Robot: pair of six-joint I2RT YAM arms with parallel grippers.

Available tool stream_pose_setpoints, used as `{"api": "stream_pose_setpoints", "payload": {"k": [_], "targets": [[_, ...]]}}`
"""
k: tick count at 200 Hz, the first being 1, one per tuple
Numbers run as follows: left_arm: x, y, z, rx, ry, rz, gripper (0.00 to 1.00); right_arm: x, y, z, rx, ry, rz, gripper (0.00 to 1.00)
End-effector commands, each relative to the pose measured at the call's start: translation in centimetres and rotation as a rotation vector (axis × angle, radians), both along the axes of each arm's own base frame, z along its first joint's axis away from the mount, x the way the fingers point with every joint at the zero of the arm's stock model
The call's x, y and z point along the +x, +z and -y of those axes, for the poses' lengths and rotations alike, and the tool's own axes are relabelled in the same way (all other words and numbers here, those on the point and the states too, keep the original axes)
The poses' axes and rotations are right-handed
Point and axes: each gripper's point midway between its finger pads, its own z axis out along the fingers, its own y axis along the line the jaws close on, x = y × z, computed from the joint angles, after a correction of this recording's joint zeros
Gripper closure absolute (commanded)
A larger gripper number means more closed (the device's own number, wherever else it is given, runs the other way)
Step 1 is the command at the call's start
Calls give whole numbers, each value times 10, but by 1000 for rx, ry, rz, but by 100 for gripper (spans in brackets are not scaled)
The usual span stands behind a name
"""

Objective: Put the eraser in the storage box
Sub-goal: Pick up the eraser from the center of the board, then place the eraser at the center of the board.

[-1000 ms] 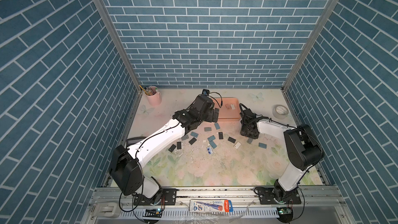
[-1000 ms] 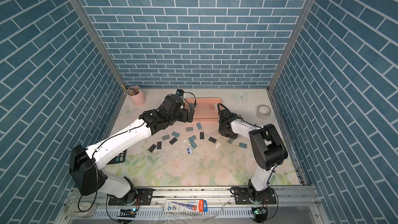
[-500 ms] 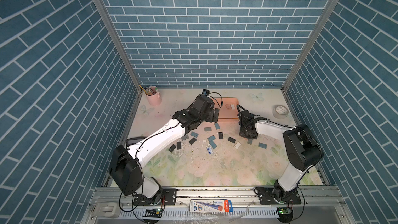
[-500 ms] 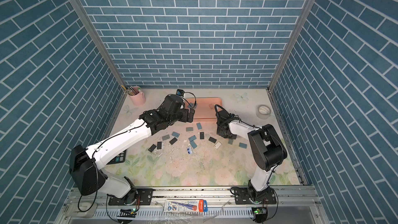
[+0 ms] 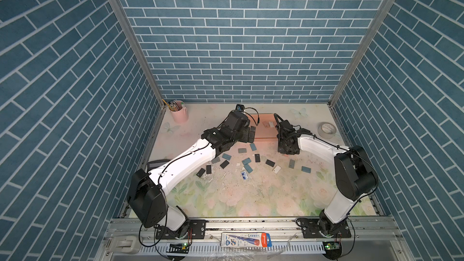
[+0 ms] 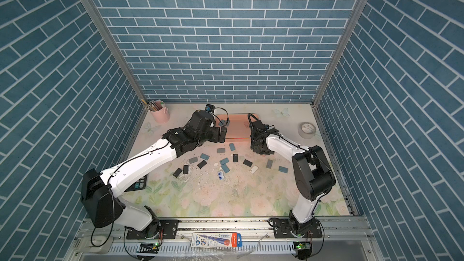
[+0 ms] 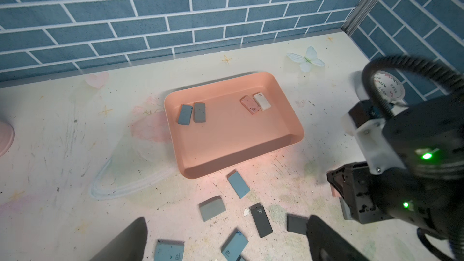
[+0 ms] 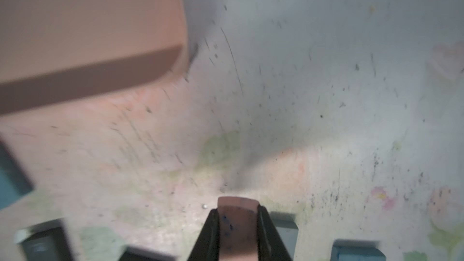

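A robotics lab test cell: panels (image 5: 241, 46) printed with blue brick pattern, joined by aluminium posts (image 5: 132, 38), box in a scuffed floral-print tabletop (image 5: 251, 197). A white-and-black left arm (image 5: 185, 164) and right arm (image 5: 316, 144) are bolted to a metal rail (image 5: 251, 225) along its front edge.

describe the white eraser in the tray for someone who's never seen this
Find the salmon-pink storage box by the back wall. At its end nearer the tape roll lie two erasers. It is the only white eraser there, beside a pink eraser; the other two erasers are blue-grey.
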Motion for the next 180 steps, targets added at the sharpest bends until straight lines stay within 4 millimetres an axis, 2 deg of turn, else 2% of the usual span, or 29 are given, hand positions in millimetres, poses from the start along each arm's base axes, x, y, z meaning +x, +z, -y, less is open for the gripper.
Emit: {"api": "stream_pose_setpoints", "payload": {"k": [1, 22, 44, 67, 95, 97, 102, 125, 180], "targets": [[-1, 7, -1, -5, 4, 6, 0, 12, 46, -13, 2, 110, 40, 77], [3, 7, -5, -15, 21, -4, 0, 39, 64, -33, 2, 184, 68, 77], [8, 3, -11, -27, 33, -23, 0, 70, 65, -55, 14, 257, 78, 77], [10, -8, -18, -64, 47, -69, 0, 97, 63, -90, 87, 369, 99, 77], [15, -19, -28, -161, 58, -132, 0, 122, 51, -109, 74, 466, 94, 77], [15, -19, -29, -166, 59, -132, 0, 123, 41, -110, 66, 471, 75, 77], [16, -21, -31, -172, 65, -136, 0, 126, 33, -112, 58, 484, 63, 77], [17, -22, -38, -168, 69, -129, 0, 140, 14, -120, 37, 528, 50, 77], [22, -24, -45, -102, 91, -131, 0, 158, -23, -137, 40, 607, 28, 77]]}}
